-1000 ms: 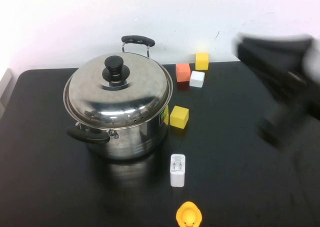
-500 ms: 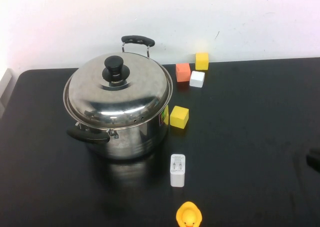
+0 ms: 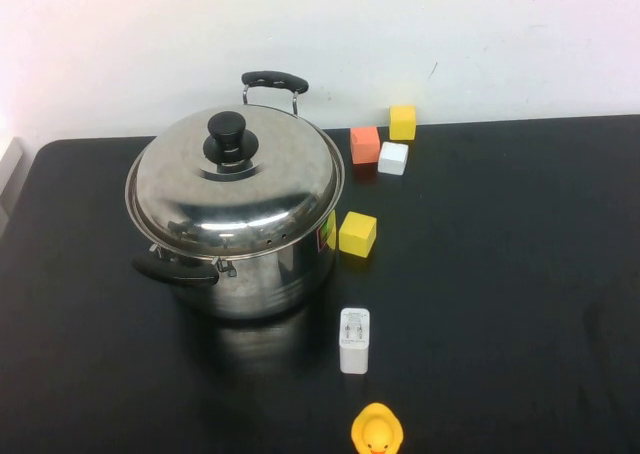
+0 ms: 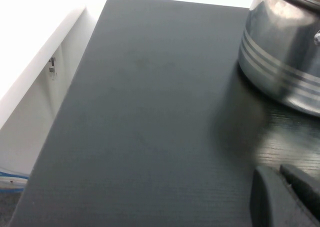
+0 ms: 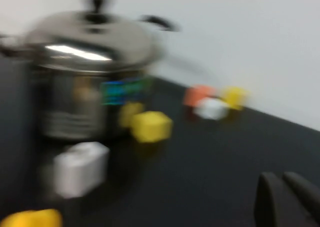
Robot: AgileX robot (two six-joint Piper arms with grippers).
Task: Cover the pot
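Steel lid (image 3: pixel 235 179) already sits on the pot (image 3: pixel 255 274), seated all round as far as I can see; pot stands left of centre on the black counter (image 3: pixel 500 274). Cover step looks done, nothing left but parking. Neither arm shows in the high view. Left pincer (image 4: pixel 287 197) well above the counter, away from the pot, right pincer (image 5: pixel 285 199) well off to the side: both look closed, empty.
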